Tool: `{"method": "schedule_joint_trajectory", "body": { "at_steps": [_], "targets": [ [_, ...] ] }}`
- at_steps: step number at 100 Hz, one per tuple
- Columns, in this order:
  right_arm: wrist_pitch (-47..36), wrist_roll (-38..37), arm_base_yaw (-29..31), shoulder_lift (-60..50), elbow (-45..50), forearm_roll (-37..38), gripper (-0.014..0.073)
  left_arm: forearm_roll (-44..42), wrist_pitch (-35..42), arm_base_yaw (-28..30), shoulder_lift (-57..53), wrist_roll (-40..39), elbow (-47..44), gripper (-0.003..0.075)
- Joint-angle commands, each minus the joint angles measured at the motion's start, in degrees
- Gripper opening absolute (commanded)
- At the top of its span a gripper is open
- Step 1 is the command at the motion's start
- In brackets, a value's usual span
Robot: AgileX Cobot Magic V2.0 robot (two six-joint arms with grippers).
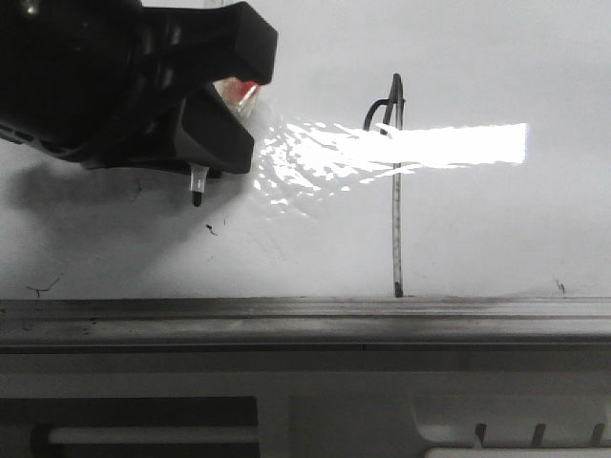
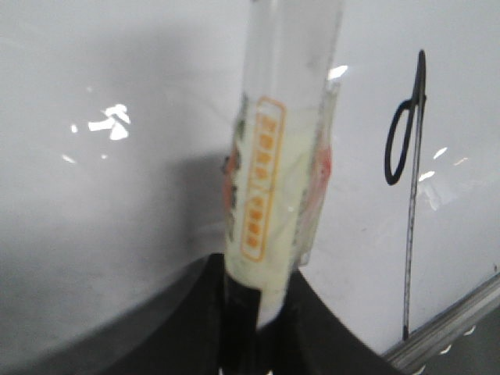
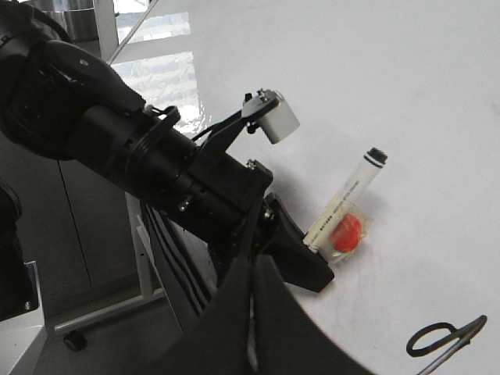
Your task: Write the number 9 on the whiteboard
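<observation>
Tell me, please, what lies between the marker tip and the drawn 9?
Only bare whiteboard with bright glare separates the marker tip from the number 9, seen in the front view.

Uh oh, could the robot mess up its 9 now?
Maybe. The left gripper holds the marker with its black tip uncapped, close to the whiteboard. If the arm dips, it could add a stray line beside the number 9. Swinging right, it might smear the 9's thin stem. The marker also sticks far out of the fingers, so it could tilt or slip.
</observation>
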State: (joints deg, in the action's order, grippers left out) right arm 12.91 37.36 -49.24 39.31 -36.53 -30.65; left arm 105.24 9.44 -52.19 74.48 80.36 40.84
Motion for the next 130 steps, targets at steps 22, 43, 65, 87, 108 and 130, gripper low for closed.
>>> {"method": "schedule_joint_trajectory", "body": {
  "at_steps": [22,43,65,87,108,130],
  "targets": [
    [-3.5,0.5,0.2,0.1,-1.4,-2.2,-0.0064,1.4,5.5,0.5,3.5,-0.4,1.0,-0.0013],
    [-3.5,0.5,0.2,0.1,-1.4,-2.3,-0.0064,1.4,8.2,0.5,4.4,-1.3,1.0,0.0281],
    [-3.5,0.5,0.2,0.1,-1.4,-2.7,-0.0064,1.4,13.1,0.5,4.7,-2.7,1.0,0.0421],
    [-3.5,0.5,0.2,-0.2,-1.4,-2.7,-0.0064,1.4,8.9,0.0,1.4,-3.0,0.8,0.0529],
    [-1.1,0.5,0.2,-3.6,-1.3,-1.4,-0.0064,1.4,8.9,-4.1,-8.3,-3.0,-4.2,0.0546],
    [-1.7,0.5,1.6,-11.1,3.4,5.5,-0.0043,1.4,9.3,-5.9,-21.3,-3.1,-12.4,0.0408]
  ]
}}
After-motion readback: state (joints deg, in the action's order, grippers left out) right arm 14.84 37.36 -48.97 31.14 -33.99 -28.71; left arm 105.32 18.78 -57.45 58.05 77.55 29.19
